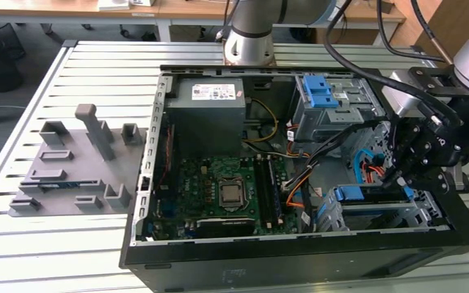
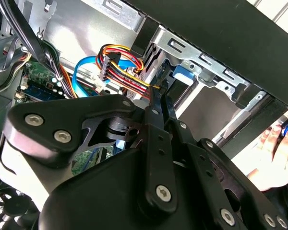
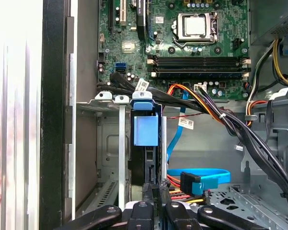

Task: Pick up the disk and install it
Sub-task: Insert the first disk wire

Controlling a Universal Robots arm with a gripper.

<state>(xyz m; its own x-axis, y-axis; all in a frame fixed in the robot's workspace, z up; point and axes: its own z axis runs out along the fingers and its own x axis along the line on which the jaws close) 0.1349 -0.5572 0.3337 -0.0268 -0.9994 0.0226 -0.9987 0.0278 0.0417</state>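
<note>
hand (image 3: 153,191) fingers together, holding nothing | disk (image 3: 146,132) blue-bracketed, upright in cage (image 3: 110,143)

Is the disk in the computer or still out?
In. The disk stands on edge in a slot of the metal cage, its blue bracket showing. The gripper sits right at it.

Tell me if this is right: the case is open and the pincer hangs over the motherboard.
Not quite. The case is open, but the pincer hangs over the drive cage, by the disk, not the motherboard. The exterior view shows it.
</note>
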